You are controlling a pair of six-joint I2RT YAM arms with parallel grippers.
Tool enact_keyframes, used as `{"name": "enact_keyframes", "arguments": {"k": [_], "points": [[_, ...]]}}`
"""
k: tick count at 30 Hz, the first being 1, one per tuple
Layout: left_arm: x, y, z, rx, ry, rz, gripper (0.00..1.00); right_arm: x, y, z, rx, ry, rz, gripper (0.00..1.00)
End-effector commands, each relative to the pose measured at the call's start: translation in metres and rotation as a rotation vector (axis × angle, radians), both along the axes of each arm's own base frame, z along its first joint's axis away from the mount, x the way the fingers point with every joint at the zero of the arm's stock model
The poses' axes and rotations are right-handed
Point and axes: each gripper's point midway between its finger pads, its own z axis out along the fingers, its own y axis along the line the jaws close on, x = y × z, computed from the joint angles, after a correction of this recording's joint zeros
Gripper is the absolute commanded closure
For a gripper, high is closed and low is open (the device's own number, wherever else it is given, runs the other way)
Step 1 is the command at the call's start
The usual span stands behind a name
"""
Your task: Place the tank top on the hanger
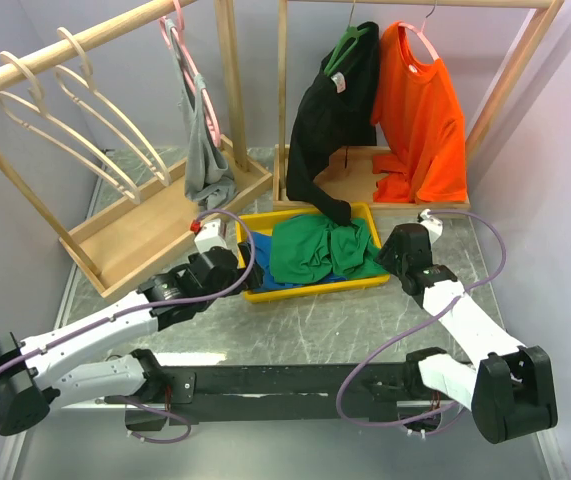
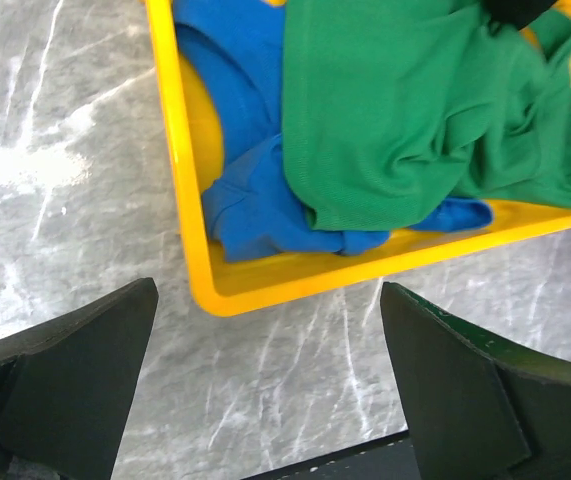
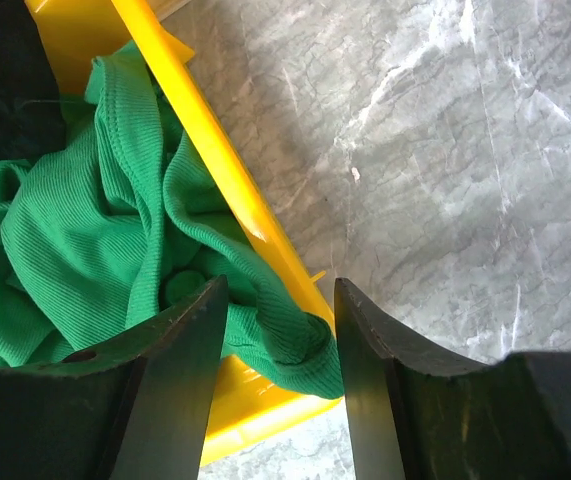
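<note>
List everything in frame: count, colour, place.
tank top: 1, green, top of tray pile
blue garment: 1, blue, under it in tray
tray: 1, yellow, mid-table
wooden hangers: at least 2, pale, bare on left rack
grey top: 1, grey, pink hanger, left rack
black garment: 1, black, green hanger, right rack
orange T-shirt: 1, orange, second pink hanger, right rack
racks: 2, pale wood, far side of table
table: 1, grey marble
left gripper: 1, black, open, by tray corner
right gripper: 1, black, open, astride tray rim and tank top edge
</note>
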Motion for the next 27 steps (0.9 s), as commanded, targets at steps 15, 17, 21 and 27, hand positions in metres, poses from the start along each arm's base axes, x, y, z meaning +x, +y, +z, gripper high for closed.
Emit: {"name": "enact_keyframes", "arguments": {"k": [15, 17, 21, 27], "points": [[0.009, -0.008, 0.028, -0.040, -0.051, -0.005, 0.01, 0.011, 0.021, 0.063, 0.037, -0.134, 0.106, 0.99], [0.009, -0.007, 0.032, -0.048, -0.061, -0.005, 0.01, 0.014, 0.031, 0.089, 0.052, -0.179, 0.138, 1.00], [0.011, -0.006, 0.043, -0.056, -0.079, 0.001, 0.01, 0.015, 0.053, 0.153, 0.091, -0.295, 0.216, 1.00], [0.015, -0.002, 0.055, -0.047, -0.095, 0.025, 0.01, 0.000, 0.110, 0.248, 0.134, -0.430, 0.406, 1.00]]}}
